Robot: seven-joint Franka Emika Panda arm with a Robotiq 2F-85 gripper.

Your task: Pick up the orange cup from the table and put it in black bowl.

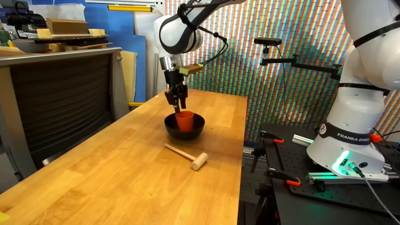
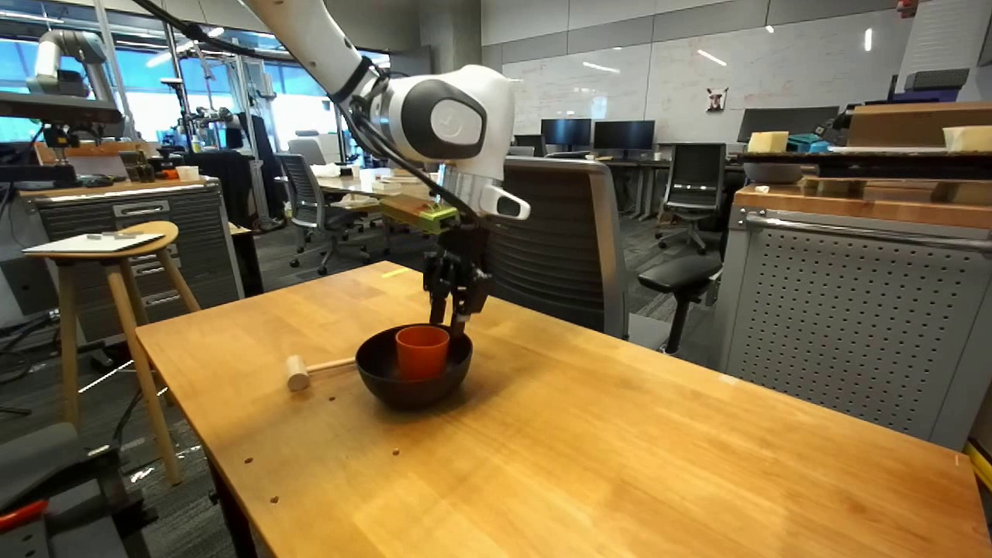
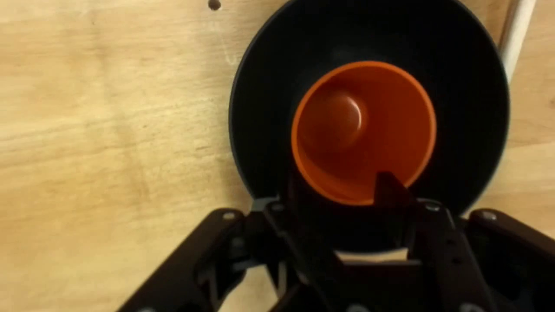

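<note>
The orange cup [image 1: 185, 122] stands roughly upright, open end up, inside the black bowl [image 1: 186, 135] on the wooden table [image 1: 125, 175]. An exterior view also shows the cup [image 2: 422, 355] in the bowl [image 2: 404, 394]. My gripper [image 1: 180, 109] is just above the bowl's rim beside the cup, fingers pointing down and apart. It also shows in an exterior view [image 2: 448, 324]. In the wrist view, the open gripper [image 3: 340, 184] has nothing between its fingers. One fingertip overlaps the rim of the cup [image 3: 368, 108] in the picture; whether it touches is unclear. The bowl [image 3: 260, 108] surrounds the cup.
A pale wooden mallet [image 1: 200, 161] lies on the table close to the bowl, and its handle [image 3: 518, 39] passes by the bowl's rim. It also shows in an exterior view [image 2: 297, 373]. A dark chair [image 2: 542, 232] stands at the table's long edge.
</note>
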